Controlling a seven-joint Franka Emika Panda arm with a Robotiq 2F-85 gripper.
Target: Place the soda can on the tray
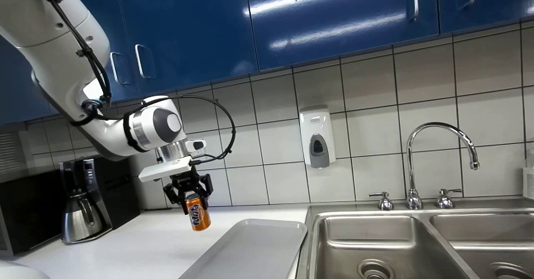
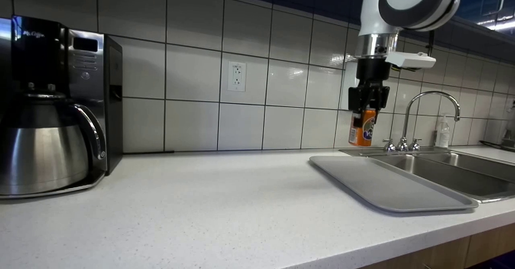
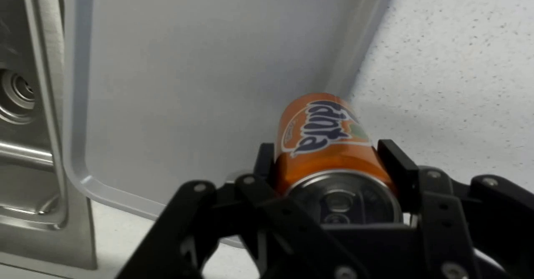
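We've got the gripper in the air near the tray, pointing down, w/ its fingers clamped on the soda can, one finger per side. The can's silvery top is up b/w the fingers, facing the gripper; its orange body w/ the Fanta logo extends past the tips, so the lower part hangs free, approx. upright w/ a slight lean. In both exterior views we see the can's base up off the tray, w/ a gap b/w them. In the wrist view the can covers part of the tray's edge, the one away from the sink; we can't tell if it's directly above the tray or just outside. Re: the rest, w/ the tray as ref.: the counter is under it, the sink just beside it, the faucet off on the sink side toward the wall, the coffee pot well apart on the opp. side.
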